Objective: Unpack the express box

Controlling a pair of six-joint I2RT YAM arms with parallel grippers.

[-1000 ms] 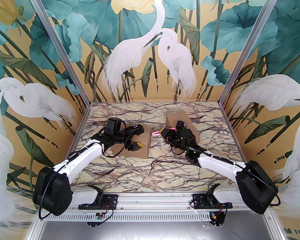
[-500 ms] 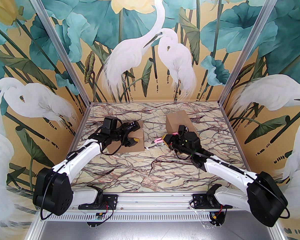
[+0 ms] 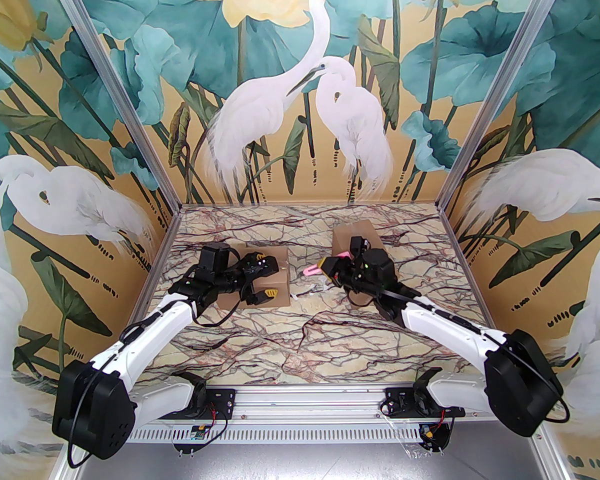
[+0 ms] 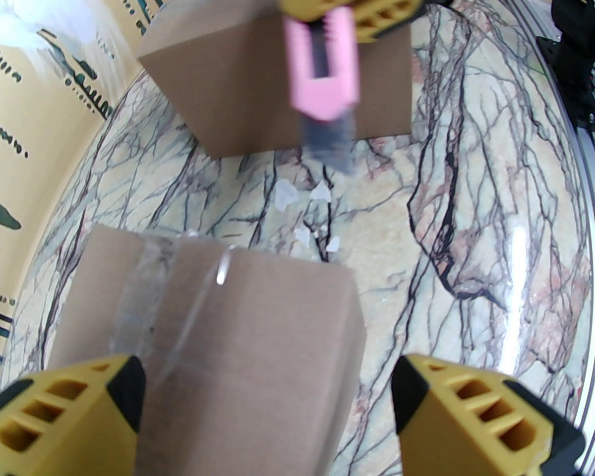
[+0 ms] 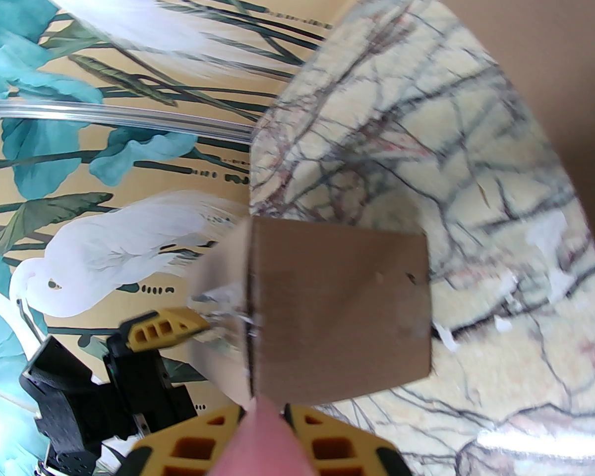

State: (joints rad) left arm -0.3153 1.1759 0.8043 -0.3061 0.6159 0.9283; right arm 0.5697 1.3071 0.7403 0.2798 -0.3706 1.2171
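**Cutter in my right, left spread over the box**

My left gripper (image 3: 267, 277) (image 4: 272, 404) is spread wide and grips nothing. Its fingers (image 4: 64, 409) hang over the near end of the box (image 3: 281, 267) (image 4: 238, 345), one above the taped top, the other out past the box's side over the table (image 3: 300, 338). I cannot tell whether either finger touches cardboard.

The box lies left of the table's middle, with clear tape (image 4: 144, 285) along its top.

My right gripper (image 3: 327, 266) (image 5: 263, 439) is clamped on the pink cutter (image 3: 312, 269) (image 4: 322, 67), blade out. It points at the box, and its tip is over the bare gap between that box and a second box (image 3: 355, 233) (image 4: 258, 92). That second box sits right of middle, nearer the far edge.

White scraps (image 4: 287, 196) litter the gap.
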